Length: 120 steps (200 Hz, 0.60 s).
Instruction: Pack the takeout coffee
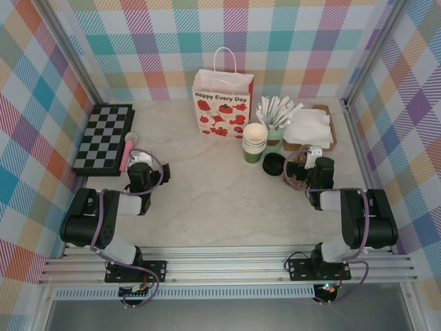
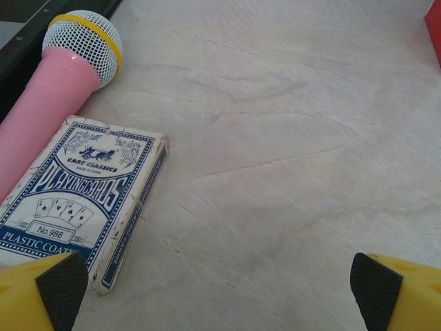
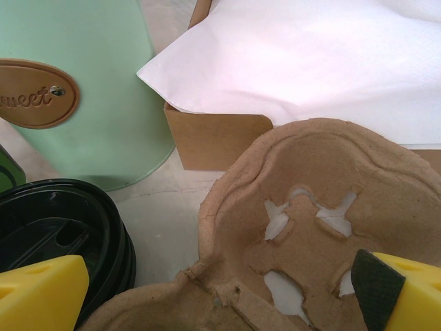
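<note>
Left claw (image 2: 219, 286) and right claw (image 3: 210, 289) stand wide, empty; the right may snag the pulp tray (image 3: 310, 207) and tip the stack of black lids (image 3: 62, 227) beside it.

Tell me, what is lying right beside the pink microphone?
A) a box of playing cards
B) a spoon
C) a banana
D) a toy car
A: the left wrist view shows a blue-and-white box of playing cards lying flat on the table right beside the pink microphone.
</note>
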Motion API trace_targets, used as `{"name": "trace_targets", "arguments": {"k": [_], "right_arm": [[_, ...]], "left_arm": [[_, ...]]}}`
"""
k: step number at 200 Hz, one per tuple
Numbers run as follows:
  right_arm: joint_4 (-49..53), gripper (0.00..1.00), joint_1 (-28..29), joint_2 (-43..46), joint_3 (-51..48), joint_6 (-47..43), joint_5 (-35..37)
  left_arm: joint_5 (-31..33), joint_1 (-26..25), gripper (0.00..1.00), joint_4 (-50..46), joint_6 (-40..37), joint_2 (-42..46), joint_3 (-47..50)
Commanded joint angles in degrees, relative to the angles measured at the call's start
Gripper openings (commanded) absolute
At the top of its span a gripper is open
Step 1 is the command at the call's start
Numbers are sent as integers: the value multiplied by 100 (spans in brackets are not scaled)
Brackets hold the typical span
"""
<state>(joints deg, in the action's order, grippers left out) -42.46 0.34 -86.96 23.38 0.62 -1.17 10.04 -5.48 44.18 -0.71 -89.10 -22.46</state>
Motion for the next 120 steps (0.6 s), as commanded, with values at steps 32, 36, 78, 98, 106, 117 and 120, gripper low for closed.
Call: {"name": "trace_targets", "arguments": {"k": [32, 36, 78, 98, 106, 117, 120], "right_arm": [[-215, 100, -34, -49, 121, -7, -107], [-192, 100, -34, -45, 138, -8, -116], [516, 100, -34, 265, 402, 105, 143], [1581, 100, -37, 911, 736, 222, 422], [1670, 100, -34, 1200, 754, 283, 380], [1911, 100, -34, 1626, 839, 412, 289], [2014, 100, -38, 1723, 895, 470, 282]], "left_arm": [[-54, 73, 100, 232, -16, -46, -137], [-48, 73, 100, 233, -17, -46, -137], [-216, 37, 100, -676, -148, 256, -495], [7, -64, 100, -1909, -171, 832, -1064], [189, -137, 100, -2002, -145, 1112, -1134], [424, -250, 100, -2171, 21, 1522, -1223], [518, -283, 100, -2301, 85, 1619, -1277]]}}
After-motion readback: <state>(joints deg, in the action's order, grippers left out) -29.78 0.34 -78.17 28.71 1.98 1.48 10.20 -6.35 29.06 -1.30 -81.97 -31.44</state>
